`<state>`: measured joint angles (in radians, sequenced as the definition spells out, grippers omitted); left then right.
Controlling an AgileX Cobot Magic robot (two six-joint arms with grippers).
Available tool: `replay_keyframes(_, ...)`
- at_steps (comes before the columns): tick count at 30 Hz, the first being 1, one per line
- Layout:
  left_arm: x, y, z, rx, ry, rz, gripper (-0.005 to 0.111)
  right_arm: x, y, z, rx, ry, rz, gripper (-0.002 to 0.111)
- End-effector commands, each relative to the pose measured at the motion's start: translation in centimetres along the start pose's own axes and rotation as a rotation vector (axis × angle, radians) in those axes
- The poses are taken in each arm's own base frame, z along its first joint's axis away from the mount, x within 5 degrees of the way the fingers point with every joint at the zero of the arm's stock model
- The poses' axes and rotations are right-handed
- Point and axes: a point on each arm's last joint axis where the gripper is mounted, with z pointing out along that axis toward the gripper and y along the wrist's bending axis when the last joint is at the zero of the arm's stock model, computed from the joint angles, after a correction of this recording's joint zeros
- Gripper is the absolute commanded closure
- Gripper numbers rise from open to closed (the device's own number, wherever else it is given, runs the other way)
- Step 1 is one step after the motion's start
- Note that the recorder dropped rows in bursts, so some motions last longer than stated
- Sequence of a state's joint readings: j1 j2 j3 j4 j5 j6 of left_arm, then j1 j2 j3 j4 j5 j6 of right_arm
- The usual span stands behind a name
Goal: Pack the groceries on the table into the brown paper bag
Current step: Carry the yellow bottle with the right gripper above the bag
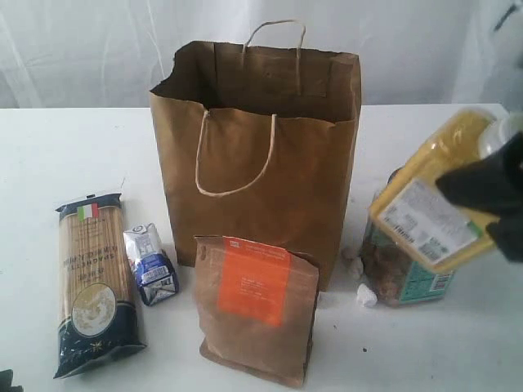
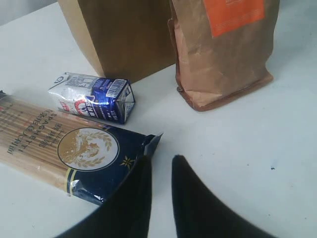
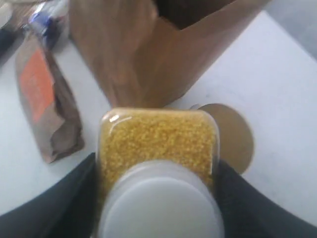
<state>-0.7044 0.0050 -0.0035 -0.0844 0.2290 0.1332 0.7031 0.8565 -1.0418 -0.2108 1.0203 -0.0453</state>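
Note:
The brown paper bag (image 1: 261, 163) stands open at the table's middle. To its right my right gripper (image 1: 488, 194) is shut on the yellow white-capped jar (image 1: 433, 200), holding it tilted in the air above the gold-lidded clear jar (image 1: 402, 278). In the right wrist view the fingers (image 3: 69, 198) press both sides of the yellow jar (image 3: 158, 141), with the gold lid (image 3: 235, 136) below. The brown pouch (image 1: 257, 306) stands in front of the bag. The spaghetti packet (image 1: 94, 282) and small carton (image 1: 151, 265) lie at the left. My left gripper (image 2: 162, 166) hovers by the packet's corner (image 2: 148, 144), narrowly open and empty. The silver-lidded canister is out of view.
The white table (image 1: 65, 155) runs to a pale curtain backdrop behind. A small white scrap (image 1: 366, 296) lies beside the clear jar. The pouch (image 2: 223, 54) and the bag's base (image 2: 124, 39) stand just beyond the carton (image 2: 94, 96) in the left wrist view.

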Motion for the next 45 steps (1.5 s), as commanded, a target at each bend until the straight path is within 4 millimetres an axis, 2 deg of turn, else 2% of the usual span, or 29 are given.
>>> replay_keyframes(1, 0.1, -0.1, 0.0, 0.008, 0.002, 0.0, 0.085, -2.9, -1.6, -2.4, 0.111, -0.214, 0.014, 0.108)
replay_keyframes(5, 0.1, -0.1, 0.0, 0.008, 0.002, 0.0, 0.085, -5.6, -2.1, -2.9, 0.123, -0.281, 0.012, 0.108)
replay_keyframes(9, 0.1, -0.1, 0.0, 0.008, 0.002, 0.0, 0.085, -7.3, -2.6, -2.6, 0.166, -0.3, -0.015, 0.108)
replay_keyframes(15, 0.1, -0.1, 0.0, 0.008, 0.002, 0.0, 0.085, -8.1, -2.8, -1.5, 0.191, -0.289, 0.001, 0.108)
replay_keyframes(21, 0.1, -0.1, 0.0, 0.008, 0.002, 0.0, 0.085, -9.2, -3.5, -2.4, 0.247, -0.431, 0.072, 0.108)
replay_keyframes(27, 0.1, -0.1, 0.0, 0.008, 0.002, 0.0, 0.085, -10.5, -3.2, -3.2, 0.196, -0.605, 0.146, 0.108)
replay_keyframes(33, 0.1, -0.1, 0.0, 0.008, 0.002, 0.0, 0.085, -11.1, -3.1, -3.5, 0.177, -0.685, 0.137, 0.108)
replay_keyframes(37, 0.1, -0.1, 0.0, 0.008, 0.002, 0.0, 0.085, -11.6, -2.9, -2.8, 0.153, -0.702, 0.158, 0.108)
replay_keyframes(45, 0.1, -0.1, 0.0, 0.008, 0.002, 0.0, 0.085, -12.7, -2.3, 0.4, 0.126, -0.663, 0.149, 0.108)
